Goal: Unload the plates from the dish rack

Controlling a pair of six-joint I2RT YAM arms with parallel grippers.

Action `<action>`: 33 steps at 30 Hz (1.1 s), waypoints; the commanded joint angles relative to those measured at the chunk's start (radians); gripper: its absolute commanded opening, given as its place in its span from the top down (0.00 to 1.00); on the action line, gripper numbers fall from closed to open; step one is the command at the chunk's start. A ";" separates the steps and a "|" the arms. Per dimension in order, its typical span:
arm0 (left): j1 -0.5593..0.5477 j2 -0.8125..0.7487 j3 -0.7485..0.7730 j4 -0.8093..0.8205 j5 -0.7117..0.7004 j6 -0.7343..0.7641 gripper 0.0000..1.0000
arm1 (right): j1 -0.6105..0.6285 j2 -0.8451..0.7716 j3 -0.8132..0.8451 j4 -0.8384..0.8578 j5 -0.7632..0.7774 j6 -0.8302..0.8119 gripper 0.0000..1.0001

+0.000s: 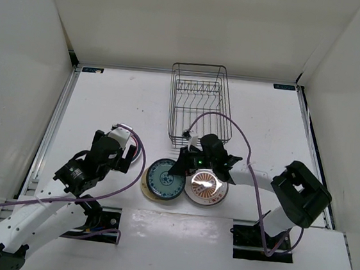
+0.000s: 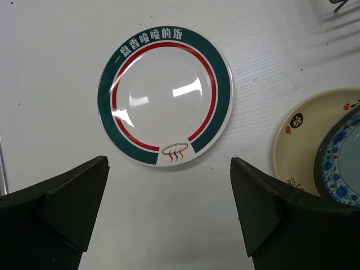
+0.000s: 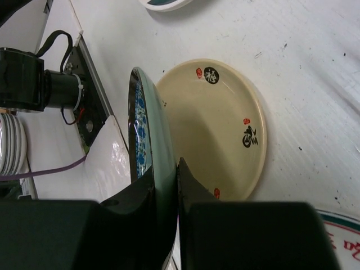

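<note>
The dark wire dish rack [image 1: 196,108] stands at the back centre with no plates showing in it. My right gripper [image 1: 186,164] is shut on the rim of the dark teal-green plate [image 1: 164,179], which tilts over a cream plate [image 1: 148,194]. In the right wrist view the teal plate [image 3: 147,135] sits between my fingers above the cream plate [image 3: 219,124]. The orange-pink sunburst plate [image 1: 205,186] lies flat to the right. My left gripper [image 2: 169,219] is open and empty above the table, just short of the white plate with the dark green rim [image 2: 165,95].
Purple cables loop over both arms, one arching past the rack's front edge [image 1: 224,117]. White walls [image 1: 20,60] enclose the table. The arm bases [image 1: 97,220] sit at the near edge. The cream plate [image 2: 304,143] lies right of my left gripper.
</note>
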 commanded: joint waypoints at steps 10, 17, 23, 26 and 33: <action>0.005 -0.005 0.003 0.012 0.015 0.001 0.01 | 0.035 0.070 0.111 -0.053 0.104 -0.006 0.71; 0.005 -0.012 0.003 0.008 0.015 0.000 0.01 | 0.051 0.085 0.169 -0.197 0.221 -0.041 0.64; 0.005 -0.019 0.003 0.012 0.015 0.001 0.01 | 0.061 0.066 0.255 -0.406 0.372 -0.084 0.58; 0.006 -0.019 0.003 0.009 0.009 0.000 0.01 | 0.071 0.044 0.281 -0.524 0.446 -0.118 0.54; 0.006 -0.016 0.011 -0.003 -0.005 0.001 0.01 | 0.075 0.024 0.407 -0.782 0.569 -0.226 0.44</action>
